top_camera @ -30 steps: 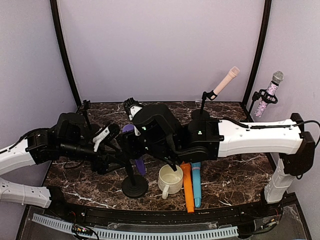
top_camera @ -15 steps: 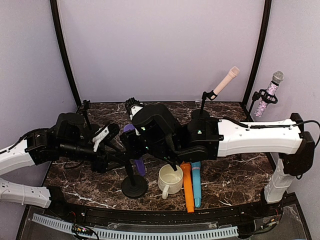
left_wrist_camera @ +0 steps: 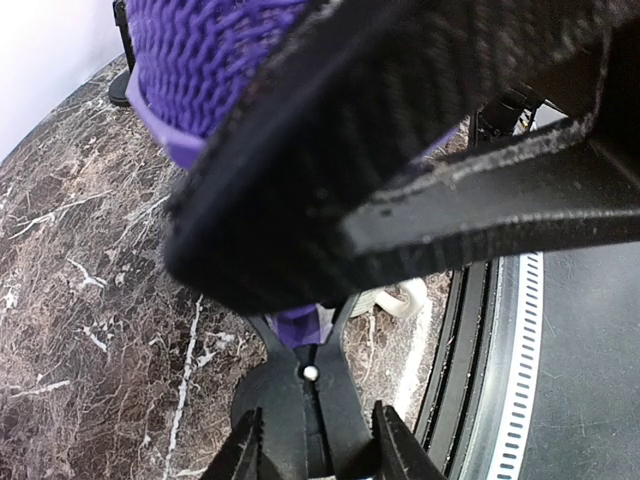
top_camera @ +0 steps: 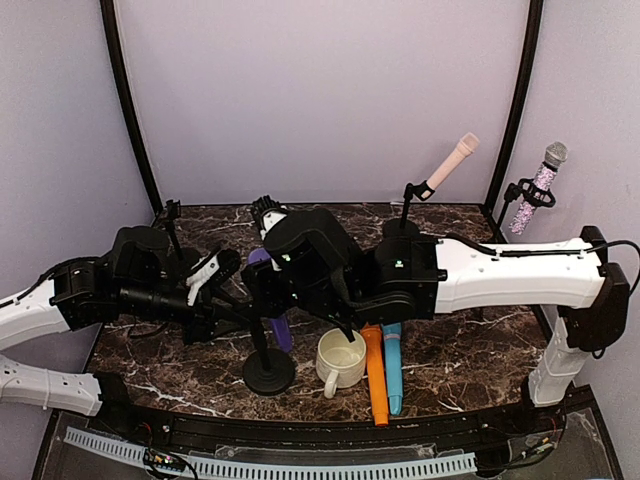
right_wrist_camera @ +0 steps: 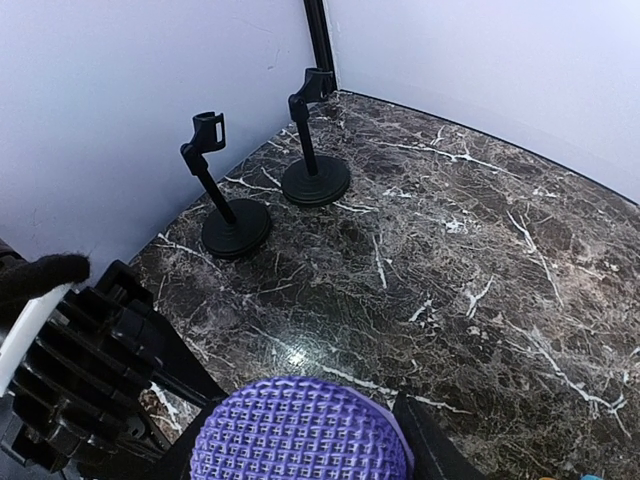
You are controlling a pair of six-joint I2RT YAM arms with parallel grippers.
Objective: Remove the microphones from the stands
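Note:
The purple microphone sits in the clip of a black stand at the table's front centre. My right gripper reaches across from the right and is shut on the microphone's mesh head, with a finger on each side. My left gripper comes from the left, and its fingertips close on the stand's clip below the purple handle. The right gripper's black body hides most of the microphone in the left wrist view.
A cream mug, an orange microphone and a blue microphone lie right of the stand. A pink microphone and a glittery one stand at the back right. Two empty stands are at the back left.
Both grippers hold their places, but both have closed further, the left one on the stand's clip and the right one on the microphone.

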